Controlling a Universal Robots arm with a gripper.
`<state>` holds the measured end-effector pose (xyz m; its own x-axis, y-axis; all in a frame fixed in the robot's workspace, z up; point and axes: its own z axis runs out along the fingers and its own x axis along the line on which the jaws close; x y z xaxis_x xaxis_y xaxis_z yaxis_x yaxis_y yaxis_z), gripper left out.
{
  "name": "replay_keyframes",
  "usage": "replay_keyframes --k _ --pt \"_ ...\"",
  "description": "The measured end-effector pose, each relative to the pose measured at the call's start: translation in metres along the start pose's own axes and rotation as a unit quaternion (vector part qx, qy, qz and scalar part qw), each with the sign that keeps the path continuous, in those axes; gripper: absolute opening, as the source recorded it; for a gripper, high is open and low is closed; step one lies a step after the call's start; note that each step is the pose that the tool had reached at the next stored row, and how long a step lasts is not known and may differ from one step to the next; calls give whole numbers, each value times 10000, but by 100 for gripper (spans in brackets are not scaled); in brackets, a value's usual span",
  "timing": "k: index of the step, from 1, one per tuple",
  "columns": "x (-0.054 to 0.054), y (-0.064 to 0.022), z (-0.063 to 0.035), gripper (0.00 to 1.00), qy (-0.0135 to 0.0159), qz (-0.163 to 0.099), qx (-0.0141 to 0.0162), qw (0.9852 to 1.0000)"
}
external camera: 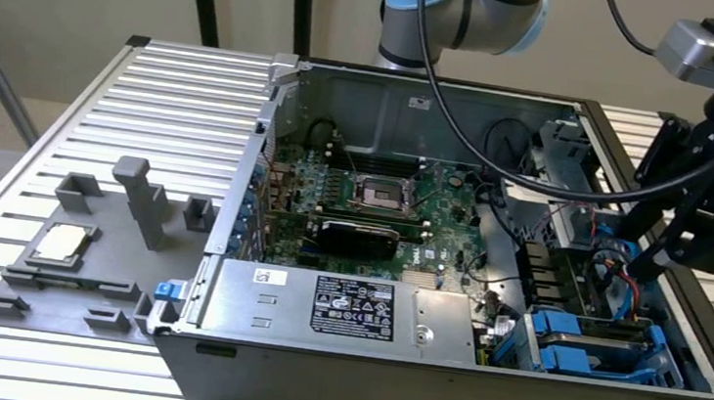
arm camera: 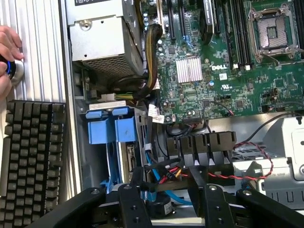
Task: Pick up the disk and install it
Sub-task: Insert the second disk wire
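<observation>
Two blue-fronted drive carriers (external camera: pixel 579 344) sit side by side in the drive bay at the front corner of the open computer case (external camera: pixel 314 373), on the exterior view's right. In the wrist view their blue tabs (arm camera: pixel 114 129) stand next to each other. I cannot tell which of them holds the disk, because no silver face or label shows. My gripper (external camera: pixel 651 250) hangs above the case's right side, just behind that bay. Its black fingers (arm camera: pixel 128 204) are spread wide, and my gripper (arm camera: pixel 168 209) is open with nothing between them.
The motherboard (external camera: pixel 371 201) with its empty CPU socket fills the case floor, and the power supply (external camera: pixel 334 306) lies along the front. Red and blue cables (arm camera: pixel 166 173) run under the gripper. A grey fixture (external camera: pixel 75 271) holds a square CPU chip (external camera: pixel 61 242). A hand (arm camera: pixel 7 52) and a keyboard (arm camera: pixel 31 156) lie beside the case.
</observation>
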<state>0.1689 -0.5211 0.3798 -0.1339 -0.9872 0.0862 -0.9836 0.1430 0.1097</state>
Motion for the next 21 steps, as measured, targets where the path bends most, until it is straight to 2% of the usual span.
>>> replay_keyframes --k 2,5,6,9,12,21 --pt "-4 -27 -3 50 10 1 -40 10000" --pt "-4 -46 -10 50 30 0 -142 9999" --pt "-1 -44 -27 50 34 -1 -161 9999" --pt "8 -36 -103 50 35 -1 -175 9998" --pt "10 -36 -111 50 38 -1 -182 9998" --pt "3 -45 -32 50 139 12 -183 9997"
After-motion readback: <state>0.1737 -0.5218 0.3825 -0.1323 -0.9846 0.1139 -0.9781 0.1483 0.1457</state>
